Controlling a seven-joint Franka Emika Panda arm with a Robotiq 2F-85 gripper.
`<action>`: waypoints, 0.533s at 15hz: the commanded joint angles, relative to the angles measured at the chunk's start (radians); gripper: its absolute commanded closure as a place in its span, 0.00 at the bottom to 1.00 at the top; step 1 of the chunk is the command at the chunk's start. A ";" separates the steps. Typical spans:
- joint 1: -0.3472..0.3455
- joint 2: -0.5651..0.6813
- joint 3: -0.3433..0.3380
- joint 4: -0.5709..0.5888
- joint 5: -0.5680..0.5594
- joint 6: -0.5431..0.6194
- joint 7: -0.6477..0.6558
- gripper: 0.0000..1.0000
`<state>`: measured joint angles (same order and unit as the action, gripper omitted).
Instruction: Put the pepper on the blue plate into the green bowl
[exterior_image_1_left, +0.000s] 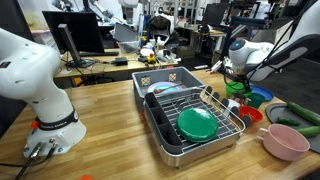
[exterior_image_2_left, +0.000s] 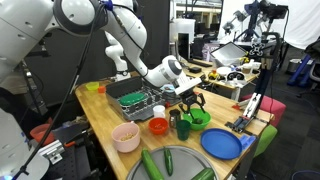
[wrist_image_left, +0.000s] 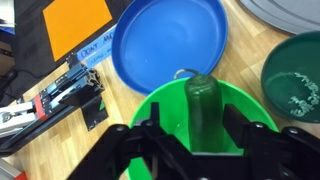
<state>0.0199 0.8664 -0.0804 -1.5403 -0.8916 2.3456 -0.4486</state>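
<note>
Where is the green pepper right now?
In the wrist view, the long dark green pepper is between the end effector's fingers, over the small round light-green plastic bowl, just below the empty flat round blue plastic plate.
</note>
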 joint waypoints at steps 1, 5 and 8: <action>-0.019 -0.046 0.013 -0.034 -0.009 0.034 0.019 0.02; -0.031 -0.156 0.024 -0.103 0.008 0.075 0.039 0.00; -0.051 -0.254 0.034 -0.170 0.068 0.068 0.058 0.00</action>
<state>0.0084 0.7109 -0.0760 -1.6028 -0.8648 2.3839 -0.4134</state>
